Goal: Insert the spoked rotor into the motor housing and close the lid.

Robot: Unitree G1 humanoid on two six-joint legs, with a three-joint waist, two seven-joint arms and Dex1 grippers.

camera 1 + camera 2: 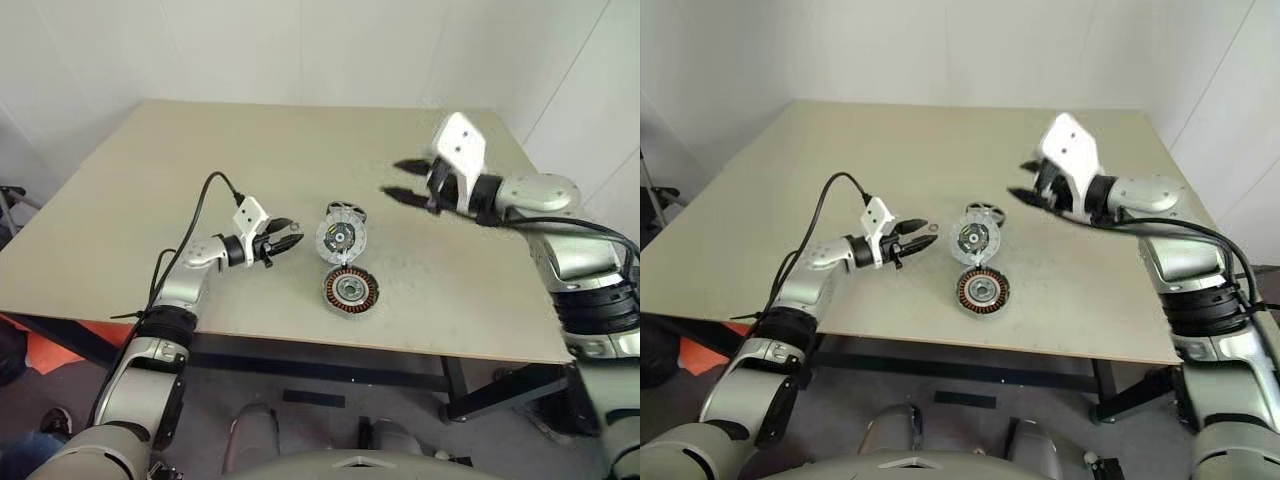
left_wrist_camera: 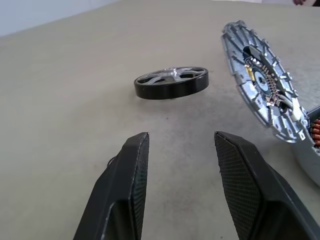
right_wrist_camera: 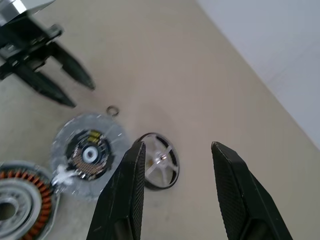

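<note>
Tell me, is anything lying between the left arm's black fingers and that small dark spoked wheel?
Yes, a small ring: the right wrist view shows it on the tabletop between the left gripper and the small dark spoked wheel.

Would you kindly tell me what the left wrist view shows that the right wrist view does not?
Left wrist view adds the lid side-on, standing tilted. Right wrist view adds a small ring on the table and the left gripper seen from outside. Both share the spoked rotor lying flat, the lid and part of the motor housing.
</note>
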